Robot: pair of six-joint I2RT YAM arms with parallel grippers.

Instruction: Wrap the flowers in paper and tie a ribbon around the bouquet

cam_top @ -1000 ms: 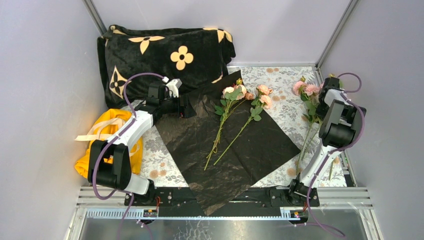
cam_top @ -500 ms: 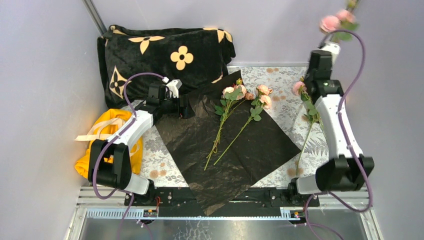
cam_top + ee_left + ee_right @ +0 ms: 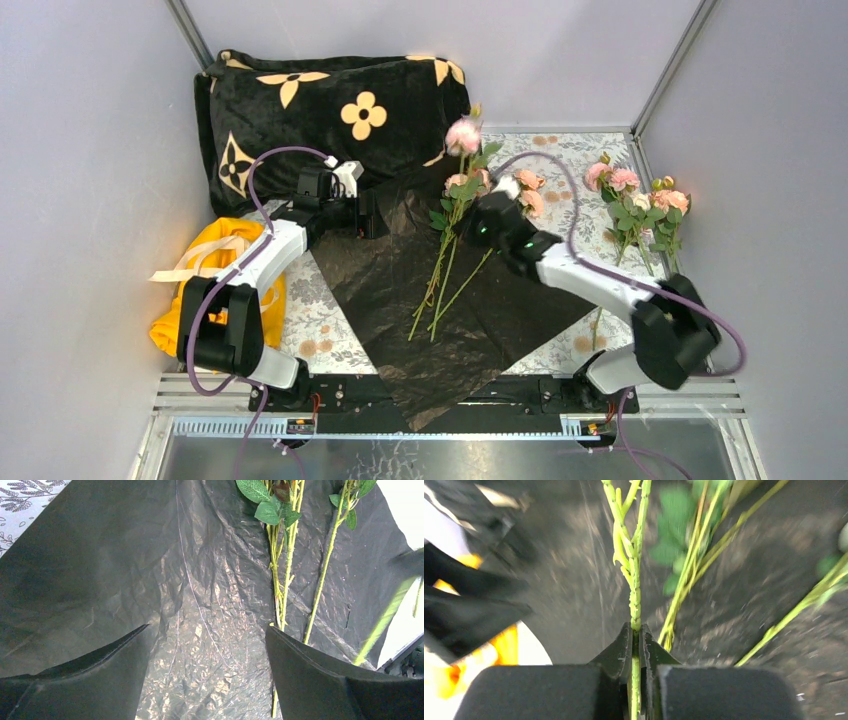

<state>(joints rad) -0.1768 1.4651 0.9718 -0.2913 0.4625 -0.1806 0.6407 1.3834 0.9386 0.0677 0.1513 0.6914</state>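
Right tool (image 3: 636, 632), flower (image 3: 462, 135) newly over paper (image 3: 390, 290)

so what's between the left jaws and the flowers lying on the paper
Just bare crinkled paper. The left wrist view shows nothing else between the open left jaws and the flowers.
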